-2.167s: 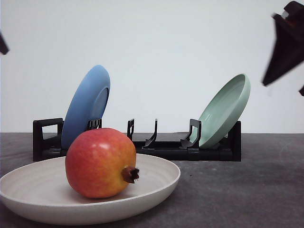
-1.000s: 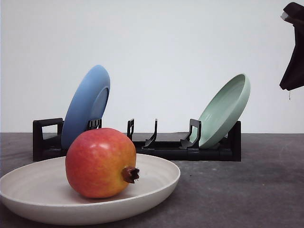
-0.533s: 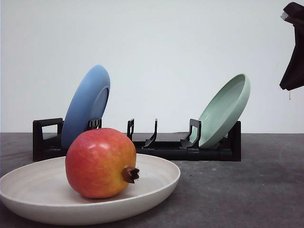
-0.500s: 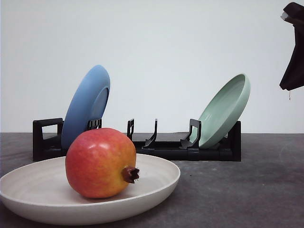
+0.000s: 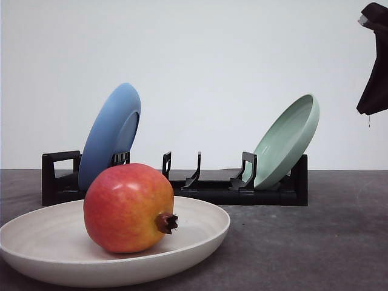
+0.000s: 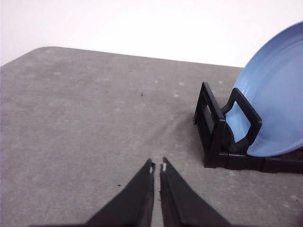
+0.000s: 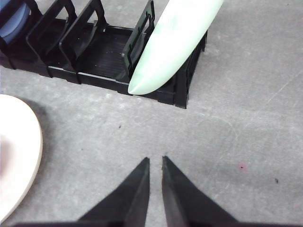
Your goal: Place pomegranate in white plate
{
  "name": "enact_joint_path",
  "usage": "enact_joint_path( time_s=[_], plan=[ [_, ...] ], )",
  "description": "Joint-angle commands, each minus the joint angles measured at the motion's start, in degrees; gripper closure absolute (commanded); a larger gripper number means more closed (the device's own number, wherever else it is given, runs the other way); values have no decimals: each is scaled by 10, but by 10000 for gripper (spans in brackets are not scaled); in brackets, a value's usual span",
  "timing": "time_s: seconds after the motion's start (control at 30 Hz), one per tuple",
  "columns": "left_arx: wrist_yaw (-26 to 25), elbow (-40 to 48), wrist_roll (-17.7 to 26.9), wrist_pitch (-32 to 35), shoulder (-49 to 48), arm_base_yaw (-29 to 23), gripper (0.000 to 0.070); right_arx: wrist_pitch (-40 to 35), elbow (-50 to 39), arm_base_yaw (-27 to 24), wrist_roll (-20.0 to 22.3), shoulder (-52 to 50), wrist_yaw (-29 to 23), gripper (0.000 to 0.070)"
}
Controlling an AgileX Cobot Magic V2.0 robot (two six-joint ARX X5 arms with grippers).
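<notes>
You're looking at a pomegranate (image 5: 128, 207) showing smooth, glossy skin, its crown nub at about four o'clock looking dry and rough. The white plate (image 5: 200, 233) under it is reading matte, with faint fine rings. The blue plate (image 5: 112, 134) and pale green plate (image 5: 288, 139) are giving a soft satin sheen. The rack (image 5: 209, 189) is looking like black plastic. The table (image 6: 80, 123) is appearing grey, matte, slightly grainy.
</notes>
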State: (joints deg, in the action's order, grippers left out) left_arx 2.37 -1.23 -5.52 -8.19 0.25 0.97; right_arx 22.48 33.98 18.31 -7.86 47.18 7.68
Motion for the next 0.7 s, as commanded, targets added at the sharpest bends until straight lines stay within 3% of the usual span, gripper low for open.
enact_joint_path(
  time_s=[0.0, 0.3, 0.4, 0.47, 0.67],
  plan=[
    [-2, 5, 0, 5, -1, 0, 700, -4, 2, 2, -1, 3, -2, 655],
    [-2, 5, 0, 5, -1, 0, 700, -4, 2, 3, -1, 2, -2, 655],
    [-2, 5, 0, 5, -1, 0, 700, -2, 1, -2, 60, -15, -18, 655],
    [-2, 5, 1, 5, -1, 0, 700, -4, -9, -13, 73, -35, -20, 655],
    [-2, 5, 0, 5, -1, 0, 700, -92, -120, -72, 65, -147, -22, 655]
  ],
)
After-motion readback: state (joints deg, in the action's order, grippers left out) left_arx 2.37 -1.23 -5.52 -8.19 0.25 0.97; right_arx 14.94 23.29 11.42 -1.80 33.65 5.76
